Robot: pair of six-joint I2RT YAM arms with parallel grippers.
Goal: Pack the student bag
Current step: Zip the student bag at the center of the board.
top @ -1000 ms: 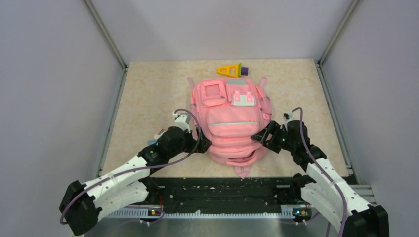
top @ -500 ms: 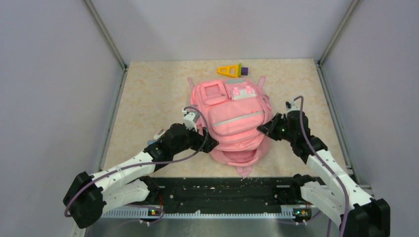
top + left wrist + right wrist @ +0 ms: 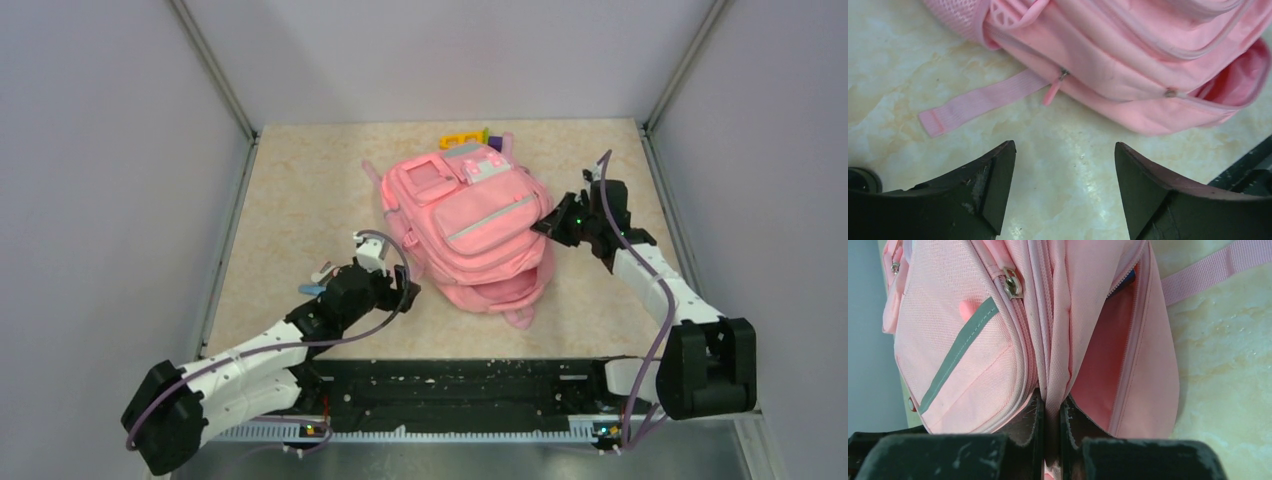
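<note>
The pink student bag point(image 3: 470, 225) lies tilted in the middle of the table, its main opening point(image 3: 505, 292) gaping toward the near edge. My right gripper point(image 3: 548, 222) is shut on a fold of the bag's rim fabric point(image 3: 1052, 407) beside the open pink interior point(image 3: 1103, 365), where a blue edge point(image 3: 1129, 276) shows. My left gripper point(image 3: 408, 292) hovers over bare table just left of the bag, open, with nothing between its fingers point(image 3: 998, 180). Ahead of it lie a loose pink strap point(image 3: 978, 102) and a zip pull point(image 3: 1053, 90).
A yellow and purple toy point(image 3: 462, 135) sits at the back, partly hidden behind the bag. Small white and blue bits point(image 3: 318, 276) lie by the left arm. Grey walls enclose three sides; a black rail point(image 3: 460, 385) runs along the near edge.
The right gripper shut on the bag's rim and dragged it back and to the right, turning the bag. The left gripper came off the bag, drew back left, and its jaws narrowed a little.
</note>
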